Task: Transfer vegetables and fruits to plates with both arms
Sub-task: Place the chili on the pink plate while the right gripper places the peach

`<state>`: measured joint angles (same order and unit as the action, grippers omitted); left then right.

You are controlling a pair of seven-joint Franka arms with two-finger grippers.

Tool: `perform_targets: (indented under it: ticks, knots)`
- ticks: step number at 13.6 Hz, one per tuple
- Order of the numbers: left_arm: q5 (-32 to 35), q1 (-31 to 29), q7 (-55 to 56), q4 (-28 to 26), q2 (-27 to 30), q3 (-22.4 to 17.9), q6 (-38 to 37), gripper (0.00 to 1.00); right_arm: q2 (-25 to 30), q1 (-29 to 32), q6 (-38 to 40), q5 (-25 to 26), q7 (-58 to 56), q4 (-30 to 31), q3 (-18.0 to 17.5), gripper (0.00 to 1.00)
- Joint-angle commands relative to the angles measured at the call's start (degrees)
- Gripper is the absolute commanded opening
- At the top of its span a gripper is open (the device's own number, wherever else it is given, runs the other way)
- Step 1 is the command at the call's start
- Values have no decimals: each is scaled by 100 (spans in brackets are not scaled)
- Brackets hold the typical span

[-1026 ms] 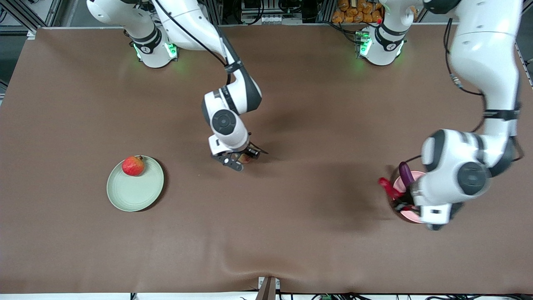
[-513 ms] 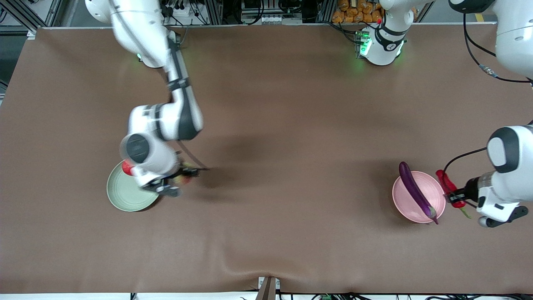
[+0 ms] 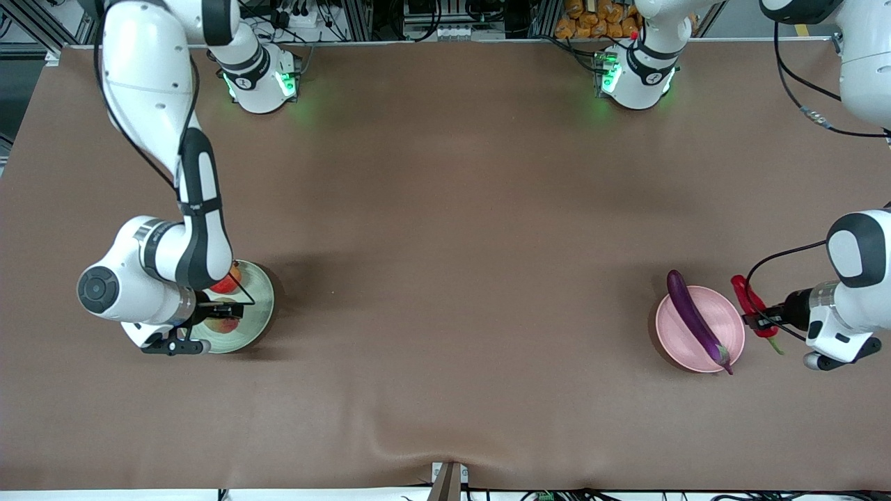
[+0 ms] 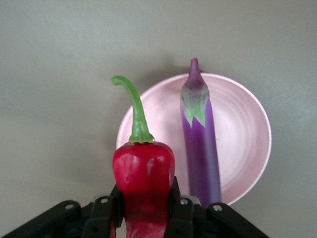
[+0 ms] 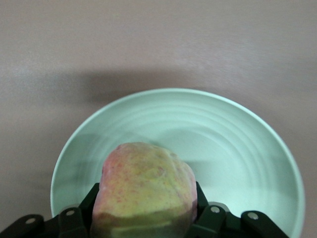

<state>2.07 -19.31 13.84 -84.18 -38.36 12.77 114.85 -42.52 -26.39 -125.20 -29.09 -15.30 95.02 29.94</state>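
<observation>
My right gripper (image 3: 221,321) is shut on the yellow-pink peach (image 3: 223,325) and holds it over the mint green plate (image 3: 259,309); the right wrist view shows the peach (image 5: 143,191) between the jaws above the plate (image 5: 237,148). The red pomegranate-like fruit (image 3: 230,280) sits on that plate, partly hidden by the arm. My left gripper (image 3: 759,321) is shut on the red chili pepper (image 3: 747,300), beside the pink plate (image 3: 679,334) at the left arm's end. The purple eggplant (image 3: 692,320) lies across the pink plate. In the left wrist view the chili (image 4: 143,173) is held near the plate (image 4: 242,144) and eggplant (image 4: 200,144).
The brown table cover (image 3: 452,243) spreads between the two plates. Both arm bases (image 3: 257,76) stand along the table's edge farthest from the front camera. A small fitting (image 3: 449,480) sits at the nearest edge.
My right arm carried the peach from the table's middle to over the green plate. My left arm swung off the pink plate with the chili, uncovering the eggplant, and now sits beside the plate.
</observation>
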Motion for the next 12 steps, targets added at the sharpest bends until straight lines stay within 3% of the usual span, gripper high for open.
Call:
perform_targets:
  ticks: [1,4,5,7,8,10,12]
  knots:
    - [-145,-73,259,-572,56,59,615,0,7,72,-57,70,1,-185,-191,100]
    - [-128,-108,233,-705,30,59,872,0,121,230,354,79,-25,-466,-129,100]
    - [-128,-73,268,-705,30,59,872,20,287,300,652,79,-25,-554,-59,100]
    - [-128,-55,277,-679,39,68,872,91,655,319,1276,79,-17,-677,133,100]
    - [-119,-47,251,-653,56,76,864,100,936,292,1557,114,-16,-686,178,100]
    - [-127,41,268,-582,109,76,820,100,1367,467,2077,402,-25,-704,30,100]
    - [-128,225,329,-547,292,76,689,100,1885,904,2402,1034,88,-695,-600,100]
